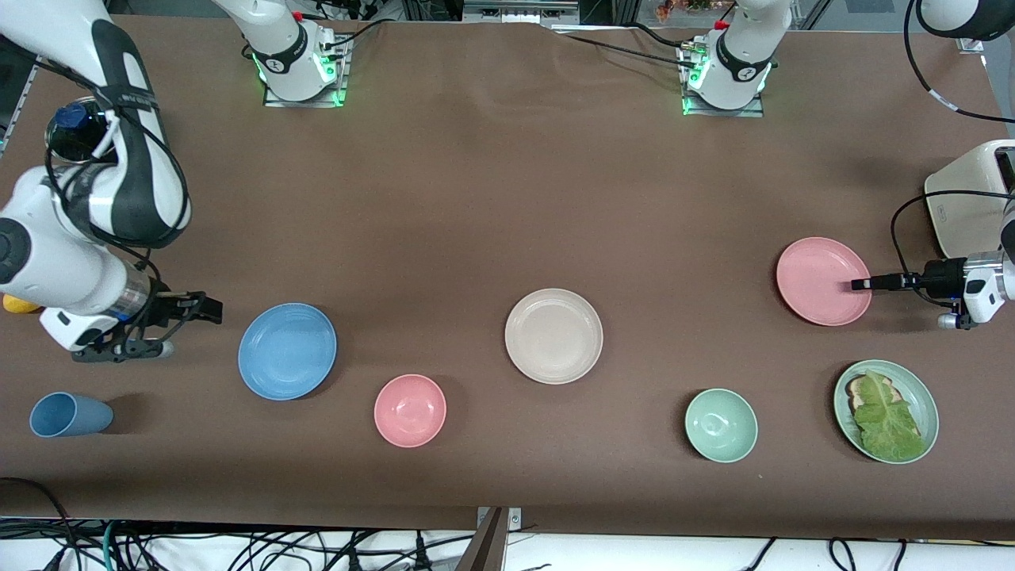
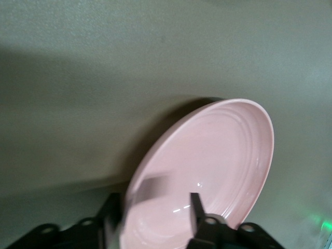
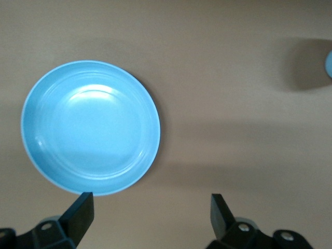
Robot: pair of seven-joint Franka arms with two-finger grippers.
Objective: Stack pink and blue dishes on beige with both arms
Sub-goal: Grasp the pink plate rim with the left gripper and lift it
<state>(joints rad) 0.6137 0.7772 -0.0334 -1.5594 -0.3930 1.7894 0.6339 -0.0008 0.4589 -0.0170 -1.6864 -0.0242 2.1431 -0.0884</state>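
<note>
On table: glossy pink plate (image 1: 821, 279).

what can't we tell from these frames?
- Left gripper on the pink plate: front view shows one finger over the rim; left wrist view blurs the finger under it, so a firm grip is unclear.
- Toaster: cut off by the front view's edge.
- What lies under the lettuce on the green plate: mostly covered.
- Yellow object: hidden by the right arm.
</note>
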